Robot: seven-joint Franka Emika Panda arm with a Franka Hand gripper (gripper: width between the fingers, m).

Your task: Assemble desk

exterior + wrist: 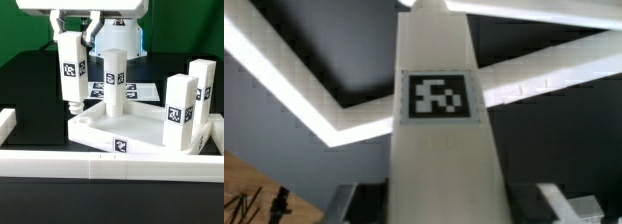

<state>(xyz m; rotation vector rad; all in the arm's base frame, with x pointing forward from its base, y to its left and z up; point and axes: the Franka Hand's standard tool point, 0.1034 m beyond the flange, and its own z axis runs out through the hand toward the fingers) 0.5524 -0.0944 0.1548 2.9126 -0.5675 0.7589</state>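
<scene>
The white tabletop lies flat with its raised rim up. One leg stands on it at its back left corner, and two more legs stand at its right side. My gripper is shut on the top of a fourth leg and holds it upright, just above the tabletop's left corner. In the wrist view this leg fills the middle with its tag showing, between my fingers. The tabletop rim shows behind it.
The long white border rail runs along the front and up both sides of the table. The marker board lies flat behind the tabletop. A white robot base stands at the back.
</scene>
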